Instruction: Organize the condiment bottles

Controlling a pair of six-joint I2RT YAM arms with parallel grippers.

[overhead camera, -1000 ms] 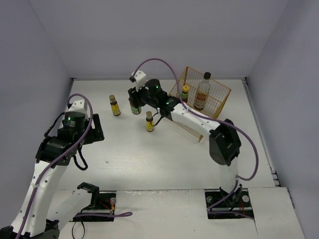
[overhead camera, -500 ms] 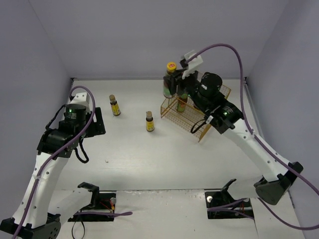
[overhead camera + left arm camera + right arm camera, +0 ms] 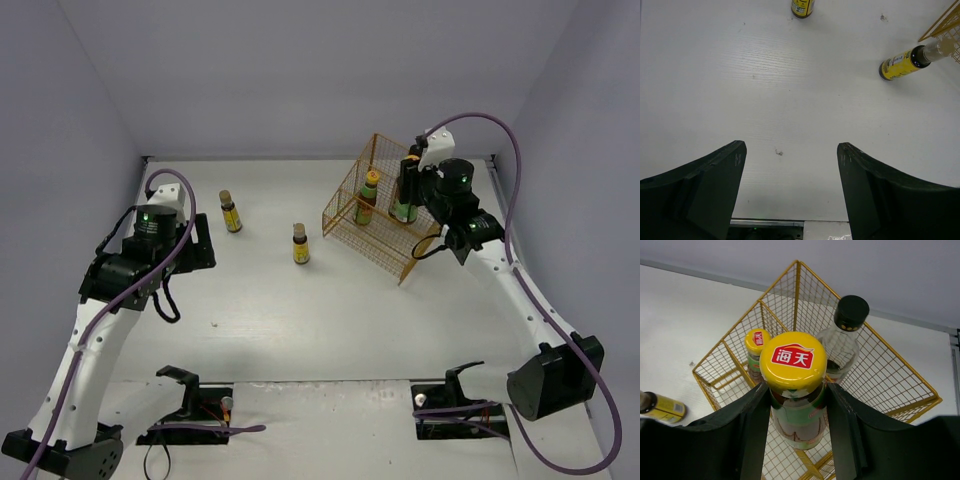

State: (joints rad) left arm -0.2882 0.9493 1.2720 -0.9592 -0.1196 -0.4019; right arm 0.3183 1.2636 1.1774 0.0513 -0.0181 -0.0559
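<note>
A dark bottle with an orange cap [image 3: 794, 362] sits upright between the two fingers of the right gripper [image 3: 797, 405], which clamp its body just under the cap from either side. It hangs over the inside of the yellow wire basket [image 3: 890, 385], with the mesh floor showing below it; whether its base touches that floor cannot be told. Just beside it, towards the basket's left corner, a second orange-capped bottle [image 3: 758, 341] stands inside the basket. On its other side, close behind, stands the tall clear bottle [image 3: 845, 340] with its black cap.

In the top view the right gripper [image 3: 408, 190] is at the basket's far side, near the back of the white table [image 3: 300, 320]. Outside the basket, to its left, two short yellow-labelled bottles stand upright and well apart from the right gripper: the nearer short bottle [image 3: 299, 244] and the farther short bottle [image 3: 231, 212].

The left gripper [image 3: 791, 147] has its fingers spread wide over bare table, grasping nothing, with both short bottles ahead of it.
</note>
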